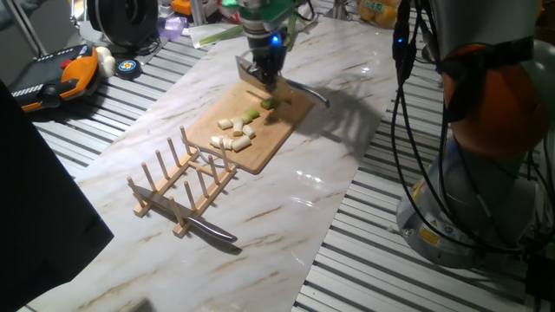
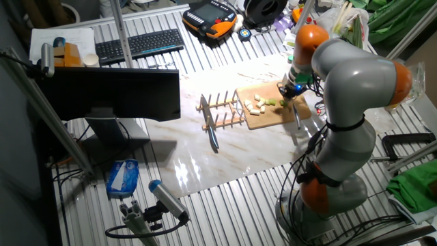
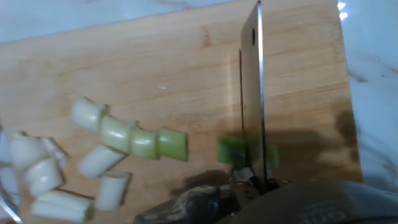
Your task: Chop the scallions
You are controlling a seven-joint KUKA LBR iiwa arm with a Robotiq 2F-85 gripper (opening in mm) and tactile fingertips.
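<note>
The gripper, clenched on the knife, is mid-chop through the scallions; next, lift and shift along.

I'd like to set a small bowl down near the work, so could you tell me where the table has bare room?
The marble table is bare between the wooden rack and the striped edge, and right of the cutting board. The board is crowded: scallions and the end effector with its knife.

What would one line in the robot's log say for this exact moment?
phase: chopping | gripper: shut on knife | blade: down through green scallion piece | cut scallion pieces: on cutting board
</note>
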